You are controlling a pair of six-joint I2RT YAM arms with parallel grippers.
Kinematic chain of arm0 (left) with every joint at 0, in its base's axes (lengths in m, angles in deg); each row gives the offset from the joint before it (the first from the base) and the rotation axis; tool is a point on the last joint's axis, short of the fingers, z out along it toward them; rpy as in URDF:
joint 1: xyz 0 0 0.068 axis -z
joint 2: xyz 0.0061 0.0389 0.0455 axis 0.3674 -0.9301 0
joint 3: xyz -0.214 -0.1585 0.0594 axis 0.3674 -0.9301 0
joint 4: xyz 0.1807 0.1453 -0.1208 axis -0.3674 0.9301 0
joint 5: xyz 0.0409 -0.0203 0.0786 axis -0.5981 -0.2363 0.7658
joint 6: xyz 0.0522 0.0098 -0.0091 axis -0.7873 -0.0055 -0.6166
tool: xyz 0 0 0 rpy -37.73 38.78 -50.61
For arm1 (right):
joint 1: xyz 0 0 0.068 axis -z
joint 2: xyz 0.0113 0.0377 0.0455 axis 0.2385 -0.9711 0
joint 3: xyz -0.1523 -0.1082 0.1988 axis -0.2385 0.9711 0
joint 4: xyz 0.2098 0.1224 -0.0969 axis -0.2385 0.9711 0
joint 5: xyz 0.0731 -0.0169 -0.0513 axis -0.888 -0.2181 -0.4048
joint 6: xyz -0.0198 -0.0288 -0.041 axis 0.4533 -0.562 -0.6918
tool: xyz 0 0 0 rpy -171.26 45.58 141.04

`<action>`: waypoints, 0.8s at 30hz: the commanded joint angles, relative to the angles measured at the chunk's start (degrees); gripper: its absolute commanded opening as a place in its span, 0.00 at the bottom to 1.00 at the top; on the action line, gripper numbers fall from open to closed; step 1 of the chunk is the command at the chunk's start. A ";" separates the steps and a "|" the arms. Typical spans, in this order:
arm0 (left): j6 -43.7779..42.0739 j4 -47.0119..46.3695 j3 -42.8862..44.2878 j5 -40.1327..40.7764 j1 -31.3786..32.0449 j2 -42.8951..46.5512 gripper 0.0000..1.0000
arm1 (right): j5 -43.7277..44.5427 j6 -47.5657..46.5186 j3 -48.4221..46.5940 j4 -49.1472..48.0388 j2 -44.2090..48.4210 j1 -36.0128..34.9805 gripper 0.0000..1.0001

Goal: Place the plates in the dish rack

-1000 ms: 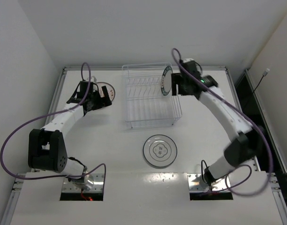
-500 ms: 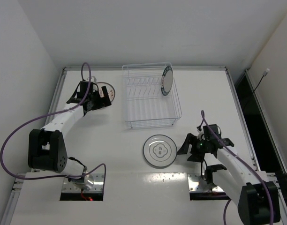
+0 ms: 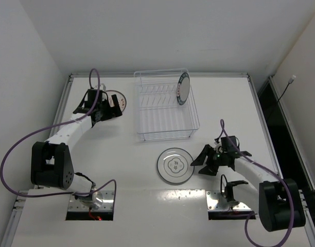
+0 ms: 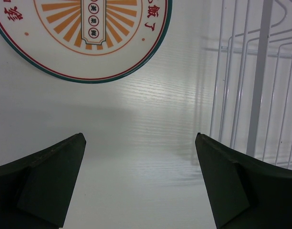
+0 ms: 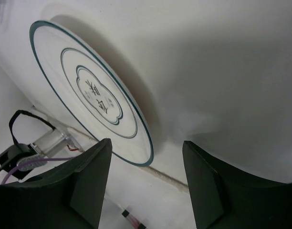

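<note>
One plate loaded, two to go: with the green-rimmed plate (image 3: 182,88) now standing in the rack (image 3: 162,123), our right pincer (image 3: 203,161) has dropped beside the grey-rimmed plate (image 3: 174,165) on the table (image 3: 224,113), jaws half open and empty. The left pincer (image 3: 111,107) hangs wide open and empty by the orange plate (image 4: 93,33).

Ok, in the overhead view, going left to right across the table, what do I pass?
The left claw → orange sunburst plate → dish rack → right claw.

Bright diffuse light, soft shadows (faint glare), sharp focus
</note>
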 commanded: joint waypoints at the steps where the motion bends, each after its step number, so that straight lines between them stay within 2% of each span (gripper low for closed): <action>1: -0.55 -0.88 1.46 -0.72 0.06 1.61 1.00 | 1.83 5.09 0.46 -7.24 -2.78 -1.81 0.58; 5: -0.55 -0.36 1.99 -0.72 0.06 1.61 1.00 | 2.37 5.10 -2.95 -9.70 -11.28 -4.98 0.58; 8: -0.55 0.17 1.99 -0.19 0.06 1.61 1.00 | 3.94 5.10 -4.37 -11.12 -15.79 -6.30 0.50; 9: -0.55 0.17 1.99 0.42 0.06 1.61 1.00 | 3.95 5.10 -4.98 -11.81 -16.67 -7.00 0.37; 16: -0.55 0.70 1.99 1.56 0.06 2.14 1.00 | 5.87 3.61 -8.41 -9.20 -19.32 -8.67 0.01; 19: -1.08 0.70 1.99 2.18 0.06 2.14 1.00 | 8.86 2.21 -11.22 -5.15 -16.08 -10.52 0.00; 24: -1.08 1.23 1.99 2.71 0.06 2.14 1.00 | 16.94 -2.71 -20.07 9.77 -4.40 -16.65 0.00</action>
